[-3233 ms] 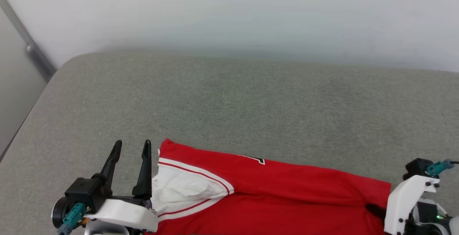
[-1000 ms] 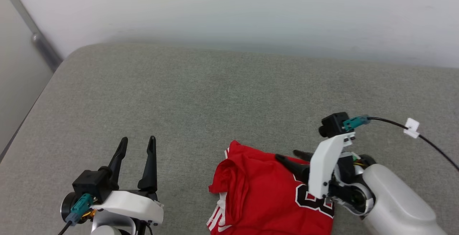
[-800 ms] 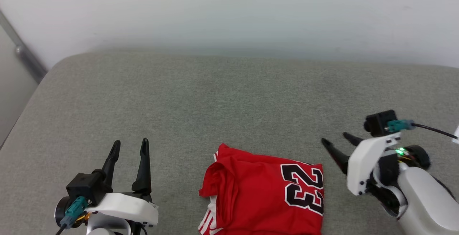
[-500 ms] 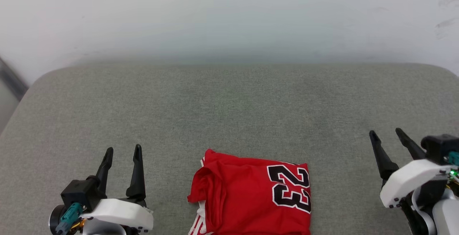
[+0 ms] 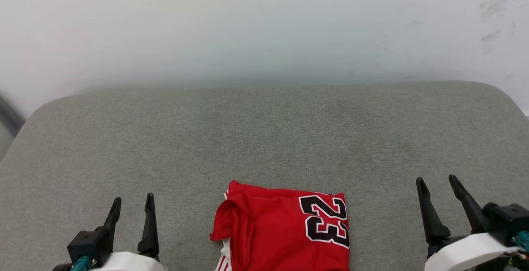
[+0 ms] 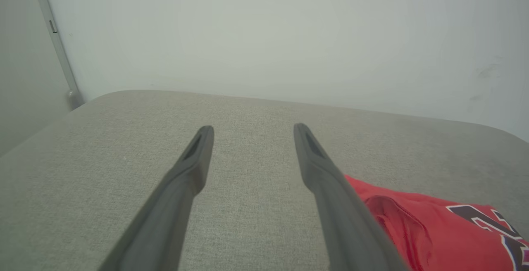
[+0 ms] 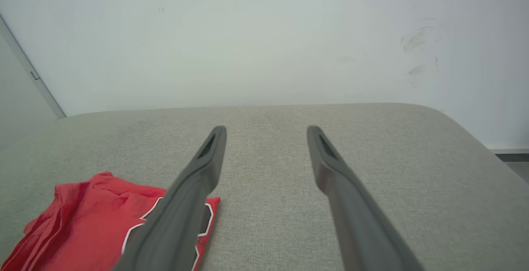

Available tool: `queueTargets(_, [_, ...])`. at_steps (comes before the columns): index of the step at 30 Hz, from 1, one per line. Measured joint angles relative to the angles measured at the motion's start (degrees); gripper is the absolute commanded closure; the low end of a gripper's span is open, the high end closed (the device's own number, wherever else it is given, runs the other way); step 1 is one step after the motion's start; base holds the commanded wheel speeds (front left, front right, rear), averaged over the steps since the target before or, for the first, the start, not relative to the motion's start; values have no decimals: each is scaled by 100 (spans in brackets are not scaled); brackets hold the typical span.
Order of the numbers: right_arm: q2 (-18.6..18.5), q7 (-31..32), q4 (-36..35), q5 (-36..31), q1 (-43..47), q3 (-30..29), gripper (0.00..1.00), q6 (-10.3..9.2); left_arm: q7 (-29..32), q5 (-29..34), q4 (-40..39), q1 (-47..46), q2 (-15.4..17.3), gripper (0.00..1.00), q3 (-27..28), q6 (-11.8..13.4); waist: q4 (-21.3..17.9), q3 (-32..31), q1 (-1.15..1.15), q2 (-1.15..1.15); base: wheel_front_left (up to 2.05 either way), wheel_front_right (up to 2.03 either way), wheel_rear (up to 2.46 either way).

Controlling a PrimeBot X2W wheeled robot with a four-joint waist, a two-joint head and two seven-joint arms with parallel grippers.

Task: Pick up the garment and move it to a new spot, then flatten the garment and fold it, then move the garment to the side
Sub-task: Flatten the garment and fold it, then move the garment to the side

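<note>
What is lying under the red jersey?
The jersey lies on the grey cushion. Its top layer covers the folded layers below and the cushion beneath, so anything there cannot be seen.

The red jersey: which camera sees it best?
The head view: the jersey lies folded, seen from above, numerals 23 plain, near edge cut off. The left wrist view catches a red corner at lower right; the right wrist view, a part at lower left.
</note>
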Motion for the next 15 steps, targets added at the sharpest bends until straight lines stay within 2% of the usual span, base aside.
queueTargets(15, [60,259,-177,-68,63,20,0,0,0,-24,-53,153,11,0,19,45,25,-10,0,0,0,0,0])
